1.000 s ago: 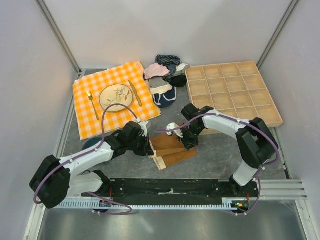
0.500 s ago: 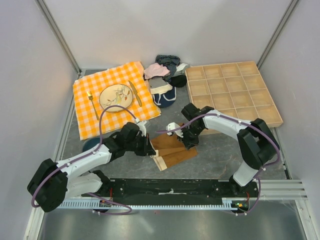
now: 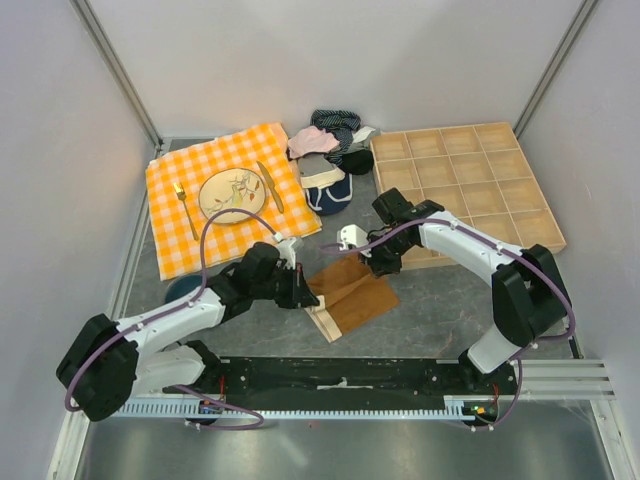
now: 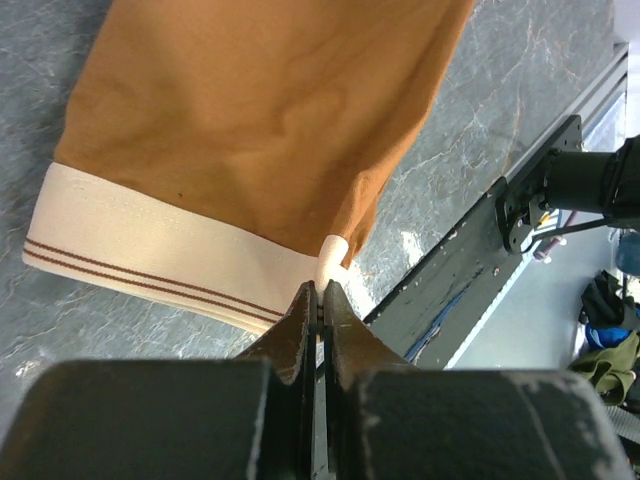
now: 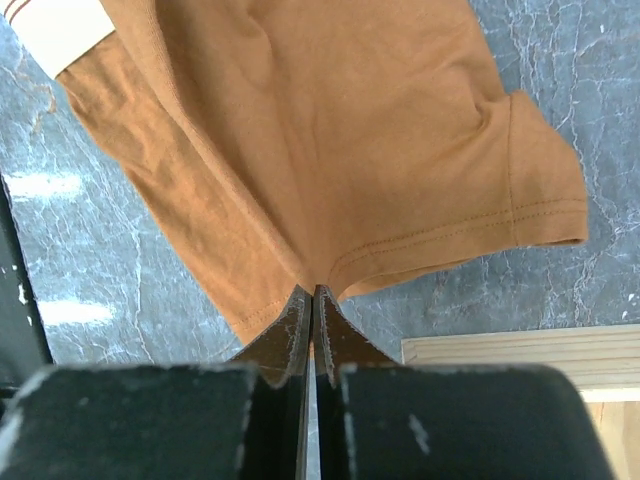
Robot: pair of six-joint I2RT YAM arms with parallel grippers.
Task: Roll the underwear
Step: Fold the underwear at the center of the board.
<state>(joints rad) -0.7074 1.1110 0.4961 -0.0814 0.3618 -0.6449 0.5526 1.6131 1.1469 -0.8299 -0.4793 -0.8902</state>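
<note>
The rust-brown underwear [image 3: 355,295] with a cream waistband [image 3: 322,322] lies spread on the grey table between the arms. My left gripper [image 3: 308,297] is shut on the waistband's corner; in the left wrist view the gripper [image 4: 320,290] pinches the cream edge [image 4: 150,245] of the underwear [image 4: 270,110]. My right gripper [image 3: 373,268] is shut on the opposite hem; in the right wrist view the gripper [image 5: 313,295] bites the stitched leg edge of the underwear [image 5: 350,150]. The fabric is pulled fairly flat between the two grippers.
A wooden compartment tray [image 3: 465,185] stands right behind the right gripper; its corner shows in the right wrist view [image 5: 520,350]. An orange checked cloth [image 3: 170,230] with plate [image 3: 232,193], fork and knife lies at left. A garment pile [image 3: 330,150] sits at the back.
The right gripper has moved slightly toward the back with the hem, opening the folded underwear into a flatter sheet. The left gripper has shifted slightly right, still holding the waistband.
</note>
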